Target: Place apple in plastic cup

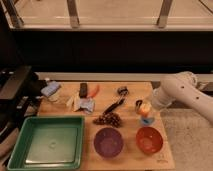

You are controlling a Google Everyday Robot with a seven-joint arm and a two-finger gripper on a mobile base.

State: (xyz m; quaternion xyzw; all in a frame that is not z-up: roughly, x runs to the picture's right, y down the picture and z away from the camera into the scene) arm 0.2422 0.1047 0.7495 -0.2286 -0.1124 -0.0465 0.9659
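Note:
The yellow-orange end of my gripper is above the board by the small light-blue plastic cup (pixel 146 120), which stands on the wooden board right of centre. My gripper (pixel 155 102) is at the end of the white arm that reaches in from the right. It is just behind the cup in the picture, well above the board. The arm's bulk hides most of it.
An orange bowl (pixel 149 139) and a purple bowl (pixel 108 142) stand at the board's front. A green tray (pixel 46 142) is at the front left. A dark cup (pixel 138 104), a black utensil (pixel 114 106), a dark cluster (pixel 107 119), a carrot-like thing (pixel 94 90) and packets (pixel 82 103) lie mid-board.

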